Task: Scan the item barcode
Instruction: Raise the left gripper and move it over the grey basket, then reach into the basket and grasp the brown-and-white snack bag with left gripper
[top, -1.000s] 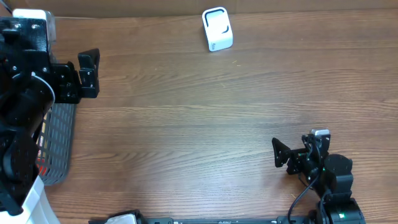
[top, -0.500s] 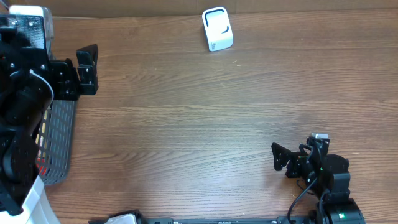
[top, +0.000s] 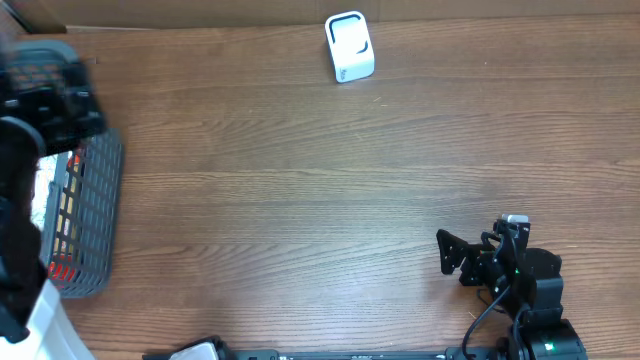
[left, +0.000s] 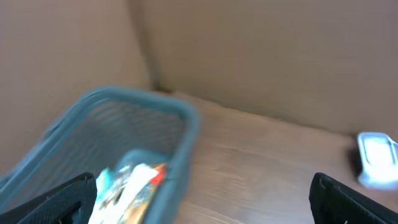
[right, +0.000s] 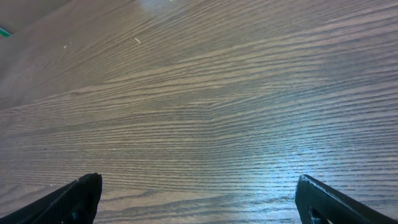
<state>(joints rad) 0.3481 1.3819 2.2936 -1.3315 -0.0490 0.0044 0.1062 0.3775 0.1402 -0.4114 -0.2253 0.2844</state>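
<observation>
**Nothing picked up yet**

Overhead: the left arm (top: 50, 100) is a dark blur above the far end of the grey mesh basket (top: 108, 190). Its gripper cannot be made out in this view. The packaged items (top: 62, 205) lie inside the basket, below that arm. The white scanner (top: 349, 46) stands well apart from it, out across the bare wooden surface (top: 300, 200). The right gripper (top: 447, 252) sits low and wide open, far from both basket and scanner. It is probably parked so the scanning path stays free.

Left wrist: the picture is blurred. The left gripper (left: 202, 186) is spread wide with nothing between its fingers (left: 59, 199). The basket (left: 146, 107) lies just ahead of and below it, on its left-finger side. The colourful items (left: 130, 180) inside are near that finger but not touched. The scanner (left: 376, 158) sits off beyond the right finger. The wide spread suits a reach down into the basket, I judge.

Right wrist: the right gripper (right: 198, 183) is released and empty. Only wood grain (right: 199, 93) lies in front of it, with no item in sight.
</observation>
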